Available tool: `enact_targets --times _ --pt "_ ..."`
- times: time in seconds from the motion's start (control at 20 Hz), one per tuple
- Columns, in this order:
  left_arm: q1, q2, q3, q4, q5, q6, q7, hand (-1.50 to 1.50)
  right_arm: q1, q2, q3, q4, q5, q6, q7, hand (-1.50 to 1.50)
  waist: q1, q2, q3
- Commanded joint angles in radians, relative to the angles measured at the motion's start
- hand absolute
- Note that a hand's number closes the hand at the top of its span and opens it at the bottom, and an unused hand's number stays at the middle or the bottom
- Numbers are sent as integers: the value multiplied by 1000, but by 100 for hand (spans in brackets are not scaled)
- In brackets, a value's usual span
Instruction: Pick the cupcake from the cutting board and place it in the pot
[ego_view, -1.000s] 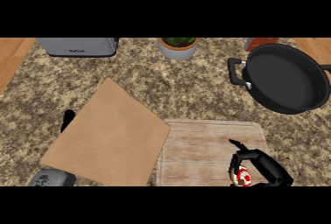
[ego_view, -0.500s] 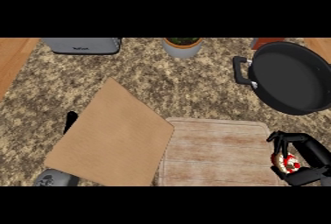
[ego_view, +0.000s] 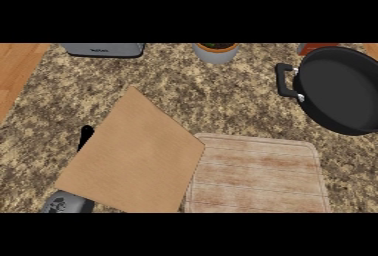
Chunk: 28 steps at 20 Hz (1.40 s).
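The pale wooden cutting board (ego_view: 255, 172) lies at the lower right of the counter with nothing on it. The black pot (ego_view: 343, 87) stands at the right edge, its inside bare, and its handle (ego_view: 286, 82) points left. The cupcake shows nowhere in the head view. My right hand is out of the view too. My left hand is out of view. Only a small black part of something shows, at the left edge of a tan flat panel (ego_view: 136, 152) that hides the rest. A grey object stands at the lower left.
A grey toaster (ego_view: 103, 48) stands at the back left. A grey planter with greenery (ego_view: 216, 50) is at the back middle. A red object (ego_view: 314, 47) peeks out behind the pot. The counter's wooden edge (ego_view: 18, 65) runs along the left.
My right hand, shut on the cupcake, rose off the cutting board, moved right toward the pot, and has now left the view. The left arm has stayed out of view.
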Motion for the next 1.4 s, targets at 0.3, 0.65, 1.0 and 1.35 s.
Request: enact_targets --times 0.3,0.65,1.0,1.35 --pt "-28 -2 -11 31 -20 1 -1 0 -99 -175 -21 115 2 78 -240 150 15 5 0" --pt "-42 -4 -18 40 -20 -4 8 0 -155 -254 10 177 41 14 -326 150 19 4 -3" --pt "-44 -12 -16 70 -23 -7 -39 0 -301 -269 105 216 115 -39 -310 150 44 4 -9" --pt "-51 -7 -17 71 -1 -35 -7 0 -439 -236 247 266 263 -122 -307 150 41 0 -12"
